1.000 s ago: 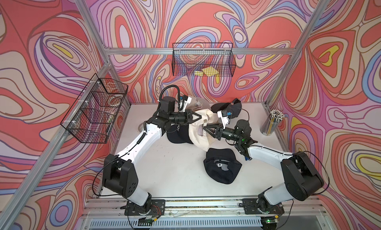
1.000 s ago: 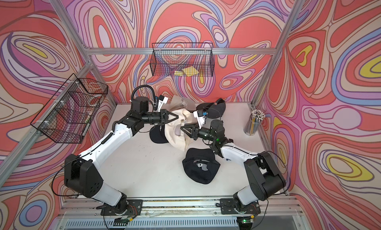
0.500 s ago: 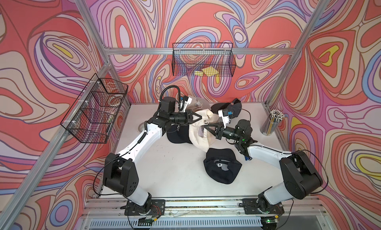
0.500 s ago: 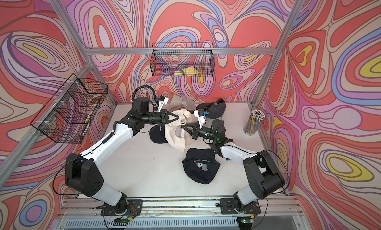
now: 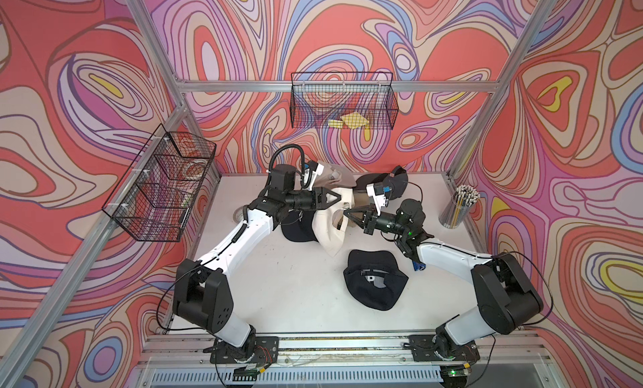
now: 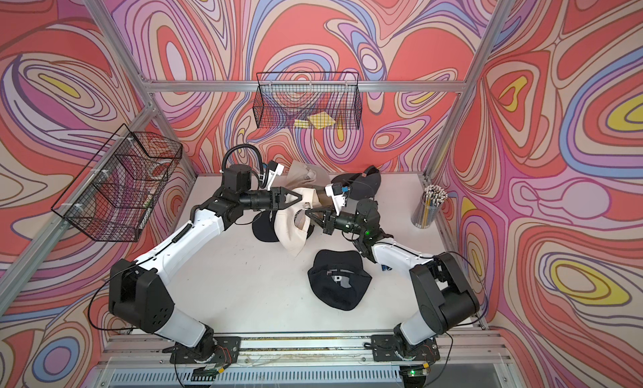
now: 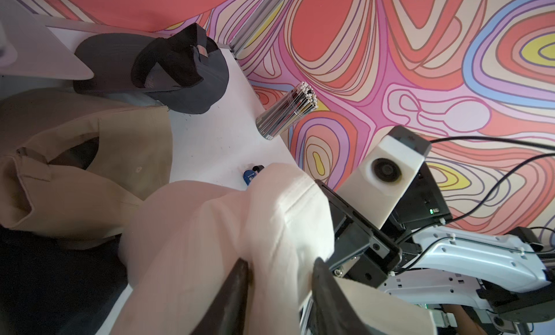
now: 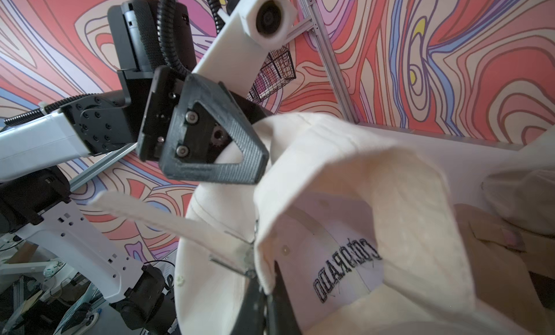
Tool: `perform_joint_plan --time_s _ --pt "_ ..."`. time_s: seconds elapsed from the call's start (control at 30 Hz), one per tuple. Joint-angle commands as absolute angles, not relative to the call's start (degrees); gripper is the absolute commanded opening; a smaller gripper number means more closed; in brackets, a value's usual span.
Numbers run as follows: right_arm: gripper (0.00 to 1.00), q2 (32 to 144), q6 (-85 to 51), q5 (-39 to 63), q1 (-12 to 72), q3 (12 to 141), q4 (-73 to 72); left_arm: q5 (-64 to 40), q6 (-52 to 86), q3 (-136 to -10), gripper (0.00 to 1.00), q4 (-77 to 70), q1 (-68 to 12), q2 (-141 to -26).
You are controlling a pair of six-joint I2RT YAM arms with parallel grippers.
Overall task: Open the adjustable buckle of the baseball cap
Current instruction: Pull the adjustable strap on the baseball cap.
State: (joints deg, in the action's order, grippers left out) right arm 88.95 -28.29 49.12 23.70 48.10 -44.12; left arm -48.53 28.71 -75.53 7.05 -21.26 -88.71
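Cream cotton baseball cap (image 5: 325,229) held up just behind the upturned navy cap (image 5: 374,285), back band topmost, brim slanting down toward it.
Right gripper (image 8: 266,288) is clamped on the band beside the metal strap buckle (image 8: 235,257); left gripper (image 7: 279,263) stands half-spread around a fold. Farther behind: two more navy caps (image 5: 299,229) (image 5: 382,184), two beige caps (image 5: 334,175) (image 5: 362,196).

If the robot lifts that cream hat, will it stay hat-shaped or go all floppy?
Probably floppy: the cream cap sags and folds where the right end effector pinches its back edge. Its strap sticks out loose, so it may dangle and swing. Likely light too: that small pinch seems to hold much of it up.
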Motion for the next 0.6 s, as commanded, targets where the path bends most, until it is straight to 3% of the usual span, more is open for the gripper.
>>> perform_joint_plan --time_s 0.0,0.23,0.4,0.57 --pt "0.0 90.6 -23.5 51.8 23.6 51.2 -40.8 -48.0 22.0 -74.2 0.5 4.1 -20.3 -85.8" --pt "0.0 91.2 -17.2 56.5 23.4 54.6 -31.8 -50.8 19.7 -74.5 0.56 3.8 -15.8 -86.4" --pt "0.0 91.0 -17.1 57.3 23.1 55.1 -31.2 -52.0 8.3 -73.8 0.57 6.3 -15.3 -85.5" --pt "0.0 91.6 -17.8 59.0 23.1 56.4 -29.9 -57.3 2.5 -66.6 0.59 -3.8 -15.3 -82.2"
